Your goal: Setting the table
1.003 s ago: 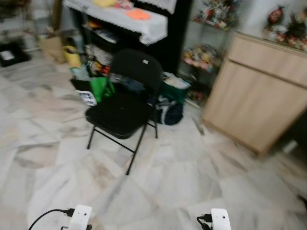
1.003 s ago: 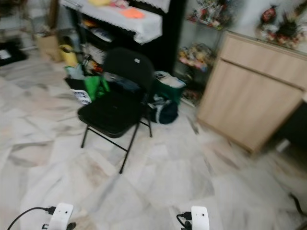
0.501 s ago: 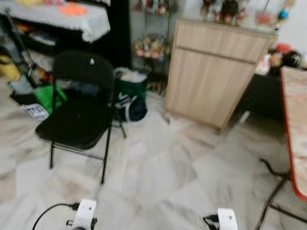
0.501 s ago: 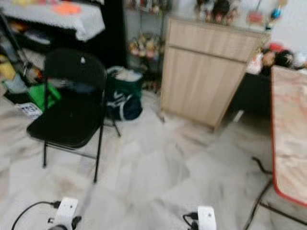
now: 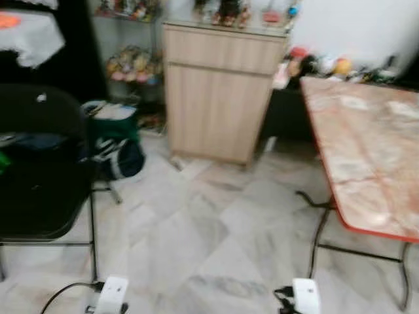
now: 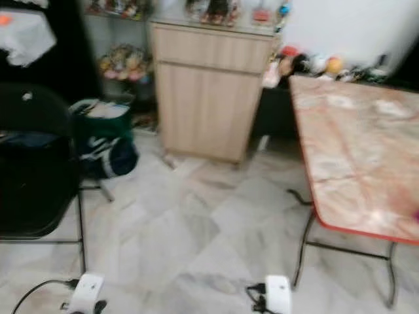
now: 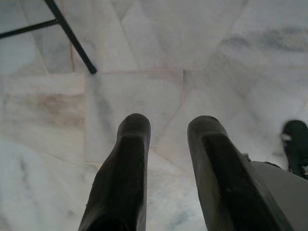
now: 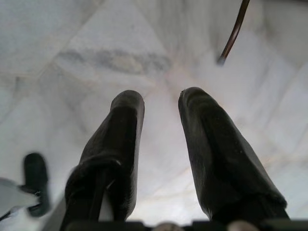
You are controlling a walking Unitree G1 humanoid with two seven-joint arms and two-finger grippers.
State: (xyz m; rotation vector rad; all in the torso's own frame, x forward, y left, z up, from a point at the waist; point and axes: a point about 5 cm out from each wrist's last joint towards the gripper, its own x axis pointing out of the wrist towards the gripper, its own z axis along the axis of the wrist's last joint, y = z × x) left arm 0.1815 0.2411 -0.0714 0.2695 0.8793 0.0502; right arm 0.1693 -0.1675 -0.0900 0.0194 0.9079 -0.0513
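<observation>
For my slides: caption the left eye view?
Red-edged folding table right, black chair left, wooden cabinet behind, marble floor.

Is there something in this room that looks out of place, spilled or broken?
Nothing looks spilled or broken. The one untidy spot is the dark bag left on the marble floor between the black chair and the wooden cabinet.

Blurred frame. Red-rimmed marbled folding table (image 5: 366, 157) at right. Light wooden cabinet (image 5: 219, 98) centre back; black folding chair (image 5: 39, 170) at left, dark green bag (image 5: 114, 140) beside it. Grey-veined marble floor (image 5: 209, 242).
</observation>
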